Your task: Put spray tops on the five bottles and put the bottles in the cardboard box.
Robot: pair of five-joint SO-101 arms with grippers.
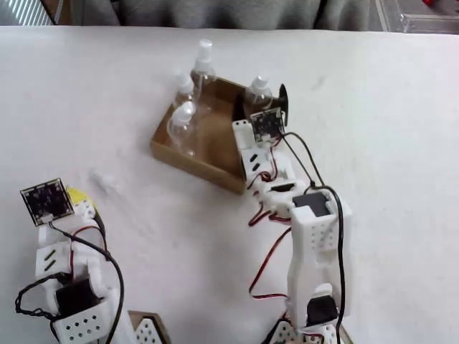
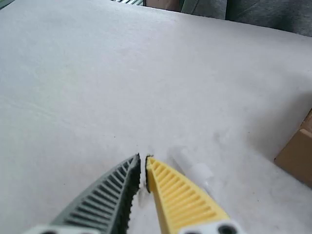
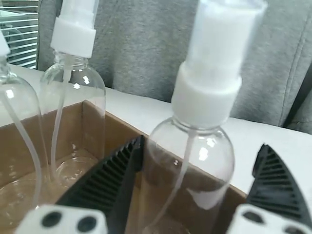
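In the high view the cardboard box lies mid-table. A clear bottle with a white spray top stands at its far right corner, between the spread black fingers of my right gripper. The right wrist view shows this bottle upright inside the open right gripper, one finger close against the glass, the other apart. Three more topped bottles stand in the box. My left gripper is shut and empty, low over the table, beside a small clear spray piece lying flat.
The small clear piece lies on the white table, left of the box and just beyond the left gripper. A corner of the box shows in the left wrist view. Grey fabric runs along the table's far edge.
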